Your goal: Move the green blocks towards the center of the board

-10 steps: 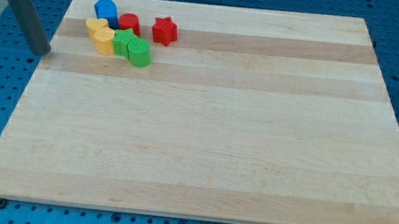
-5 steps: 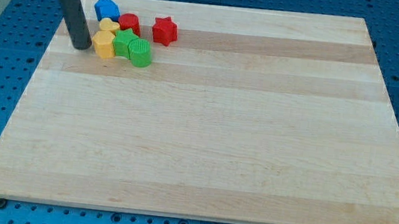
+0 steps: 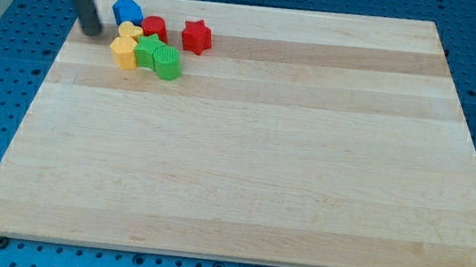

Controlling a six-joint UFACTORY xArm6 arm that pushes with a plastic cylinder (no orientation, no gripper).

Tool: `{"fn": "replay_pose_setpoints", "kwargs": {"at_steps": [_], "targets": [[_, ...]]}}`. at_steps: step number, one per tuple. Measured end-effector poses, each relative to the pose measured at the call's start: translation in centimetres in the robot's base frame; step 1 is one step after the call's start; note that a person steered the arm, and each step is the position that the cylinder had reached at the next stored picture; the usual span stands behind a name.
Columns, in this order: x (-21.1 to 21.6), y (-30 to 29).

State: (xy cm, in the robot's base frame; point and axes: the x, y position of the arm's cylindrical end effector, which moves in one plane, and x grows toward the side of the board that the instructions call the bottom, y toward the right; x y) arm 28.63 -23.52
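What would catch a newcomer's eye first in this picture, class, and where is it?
A tight cluster of bright blocks at the board's upper left: a blue block, a red cylinder, two yellow blocks and, and two green blocks and. A red star sits just to their right, apart. The dark rod comes down from the view's top left, my tip just left of the cluster.

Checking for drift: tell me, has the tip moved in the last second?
Yes. My tip went from the board's left edge rightward and up, now left of the blue block.
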Motion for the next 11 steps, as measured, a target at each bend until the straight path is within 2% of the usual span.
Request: {"fn": "replay_pose_setpoints", "kwargs": {"at_steps": [1, 2, 3, 4, 5, 9, 10, 11], "targets": [[0.4, 6.8], [2.5, 6.5], [6.8, 7.3], [9.8, 11.0], [10.3, 11.2], [10.2, -0.1], [10.8, 0.6], [10.9, 7.2]]}}
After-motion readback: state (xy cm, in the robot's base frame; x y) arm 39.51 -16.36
